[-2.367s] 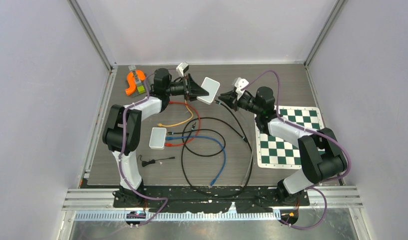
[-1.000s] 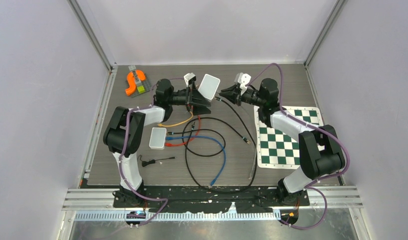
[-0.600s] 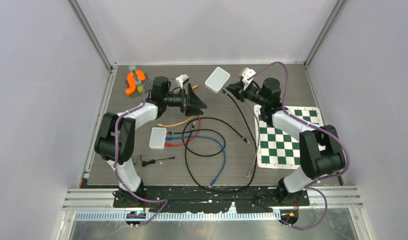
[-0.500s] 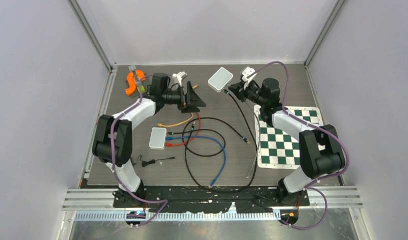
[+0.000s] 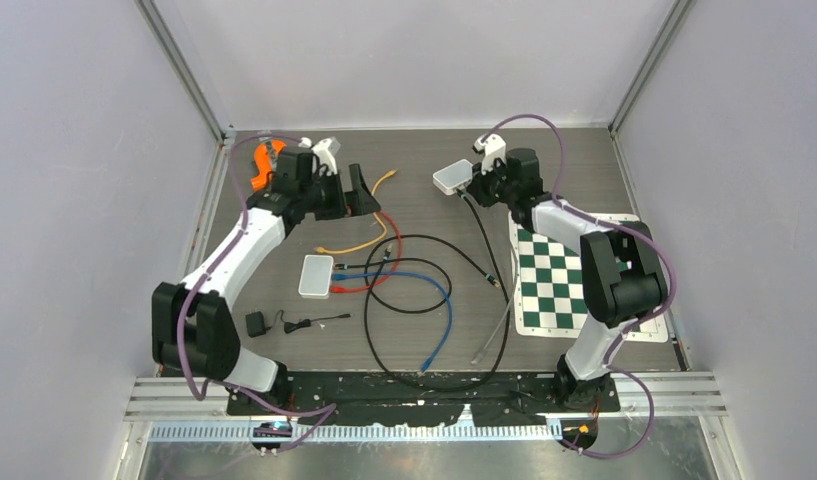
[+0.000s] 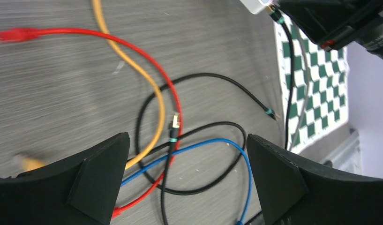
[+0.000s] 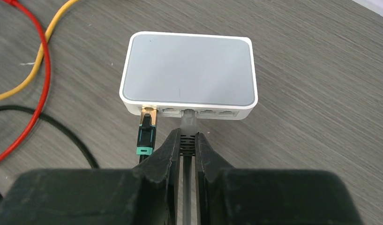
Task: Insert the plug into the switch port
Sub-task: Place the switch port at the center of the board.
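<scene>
The right pincer is closed tight on a grey plug, its fingers nipping the boot just behind the connector. The plug's nose sits at a middle port on the front face of the white switch. I cannot tell whether it has clicked home.

The switch hangs tilted above the table on the gripped plug, upper centre of the overhead view, with its ports facing the right arm. A black lead with a green collar fills the leftmost port, just beside the fingers. The narrow grip probably serves to clear it.

The left pincer is spread wide and holds nothing. It hangs over a loose red cable, yellow cable and blue cable at upper left, well apart from the switch. Nothing else braces the switch.
</scene>
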Available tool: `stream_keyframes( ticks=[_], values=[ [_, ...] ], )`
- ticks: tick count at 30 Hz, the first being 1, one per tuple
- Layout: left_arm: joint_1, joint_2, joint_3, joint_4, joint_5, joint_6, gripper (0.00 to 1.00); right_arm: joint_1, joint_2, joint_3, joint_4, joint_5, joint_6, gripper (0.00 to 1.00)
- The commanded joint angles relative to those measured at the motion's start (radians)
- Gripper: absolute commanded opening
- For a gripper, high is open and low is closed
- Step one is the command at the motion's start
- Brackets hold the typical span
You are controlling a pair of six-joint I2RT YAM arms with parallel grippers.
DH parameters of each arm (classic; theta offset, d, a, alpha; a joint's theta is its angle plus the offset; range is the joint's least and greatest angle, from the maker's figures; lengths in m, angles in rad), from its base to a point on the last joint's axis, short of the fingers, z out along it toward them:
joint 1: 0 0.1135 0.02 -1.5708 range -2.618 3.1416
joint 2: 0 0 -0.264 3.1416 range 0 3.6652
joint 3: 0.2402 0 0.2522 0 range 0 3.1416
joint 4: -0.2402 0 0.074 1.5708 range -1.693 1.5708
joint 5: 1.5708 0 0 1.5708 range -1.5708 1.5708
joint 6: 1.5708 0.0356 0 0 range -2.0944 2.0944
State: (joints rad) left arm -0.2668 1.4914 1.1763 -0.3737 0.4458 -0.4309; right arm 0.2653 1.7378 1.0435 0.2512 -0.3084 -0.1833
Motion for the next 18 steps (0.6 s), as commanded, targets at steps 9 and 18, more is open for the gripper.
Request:
stream_keyframes(
  ticks=[9, 18],
  values=[
    [0.260, -0.118, -0.238, 0.202, 0.034, -0.230, 1.00, 0.084, 0.103, 0.261, -0.327, 0.147, 0.015, 0.05],
    [0.296, -0.103, -0.243, 0.114, 0.000, -0.173, 0.98, 0.150, 0.221, 0.378, -0.440, 0.199, 0.014, 0.06]
  ],
)
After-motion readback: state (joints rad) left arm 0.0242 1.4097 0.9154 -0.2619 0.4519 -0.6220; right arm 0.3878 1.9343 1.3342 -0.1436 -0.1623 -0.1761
